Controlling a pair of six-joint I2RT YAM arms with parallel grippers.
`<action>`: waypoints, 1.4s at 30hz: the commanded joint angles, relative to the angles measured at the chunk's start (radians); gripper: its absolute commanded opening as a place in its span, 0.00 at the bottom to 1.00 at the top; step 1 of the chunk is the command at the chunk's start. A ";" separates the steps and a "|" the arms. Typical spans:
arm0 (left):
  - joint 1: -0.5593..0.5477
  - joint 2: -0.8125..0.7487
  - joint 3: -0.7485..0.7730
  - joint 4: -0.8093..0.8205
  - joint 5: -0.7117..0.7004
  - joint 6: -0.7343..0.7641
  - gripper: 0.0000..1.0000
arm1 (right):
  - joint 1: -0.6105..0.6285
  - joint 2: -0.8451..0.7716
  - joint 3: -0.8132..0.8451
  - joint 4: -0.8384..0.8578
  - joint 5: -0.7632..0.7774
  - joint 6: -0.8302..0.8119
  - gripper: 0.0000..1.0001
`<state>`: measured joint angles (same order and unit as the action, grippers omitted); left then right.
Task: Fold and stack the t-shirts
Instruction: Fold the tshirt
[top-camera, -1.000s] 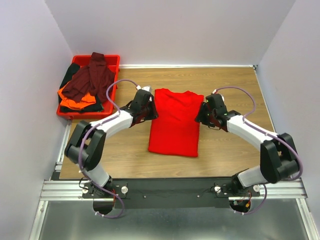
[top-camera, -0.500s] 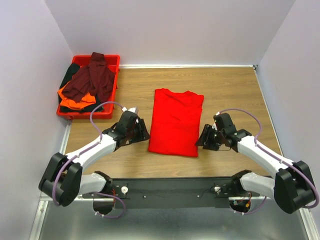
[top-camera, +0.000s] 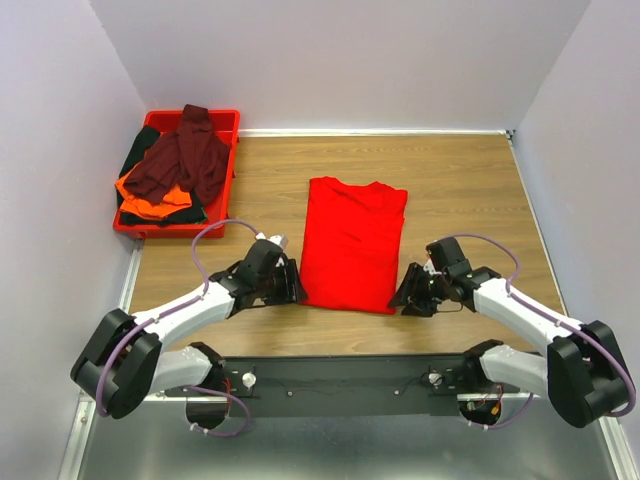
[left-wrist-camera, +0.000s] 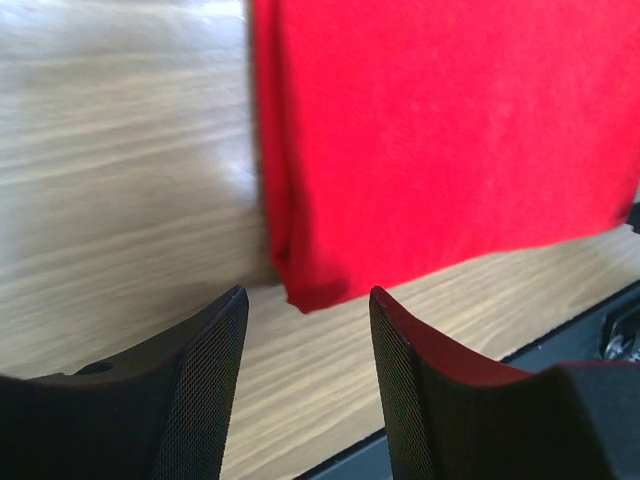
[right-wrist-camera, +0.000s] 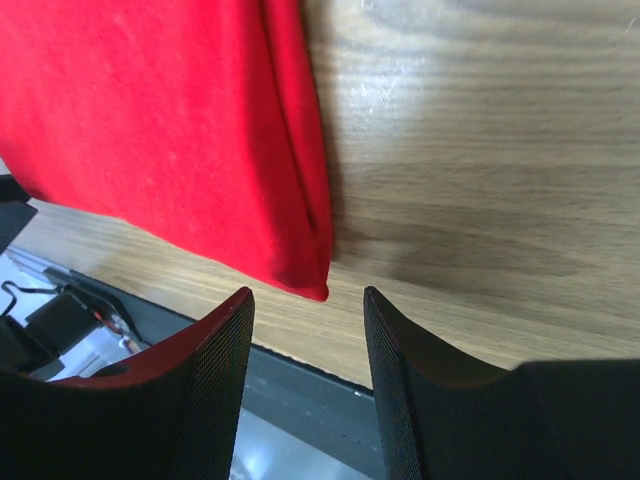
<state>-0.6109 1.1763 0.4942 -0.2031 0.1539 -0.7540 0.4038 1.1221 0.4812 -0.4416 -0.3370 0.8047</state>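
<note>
Folded bright red t-shirt (top-camera: 352, 245) is lying mid counter (top-camera: 450, 170), long axis running near-far.
Its collar (top-camera: 350, 184) is pointing away from the arms; left fingers (left-wrist-camera: 215, 385) and right fingers (right-wrist-camera: 215, 385) are standing apart, empty, by its 2 near corners.

Wooden table (top-camera: 450, 170), pale walls (top-camera: 340, 60)

The wooden counter (top-camera: 450, 170) carries a red shirt (top-camera: 352, 243) folded into a long rectangle. It lies flat just past the middle toward 6 o'clock, collar at 12 o'clock and hem at 6 o'clock, close to the near edge. A red tray (top-camera: 226, 122) sits at the 10 o'clock corner, well apart from the shirt.
</note>
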 joint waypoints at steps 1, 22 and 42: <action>-0.024 -0.012 -0.020 0.045 0.016 -0.039 0.59 | 0.001 0.010 -0.027 0.035 -0.051 0.031 0.55; -0.027 0.019 -0.059 0.108 -0.047 -0.067 0.50 | 0.001 0.025 -0.116 0.165 -0.046 0.097 0.45; -0.035 0.072 -0.089 0.241 0.003 -0.077 0.04 | 0.001 0.024 -0.124 0.219 0.023 0.097 0.22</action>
<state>-0.6373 1.2373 0.4168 -0.0204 0.1360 -0.8349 0.4038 1.1446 0.3603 -0.2356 -0.3634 0.9157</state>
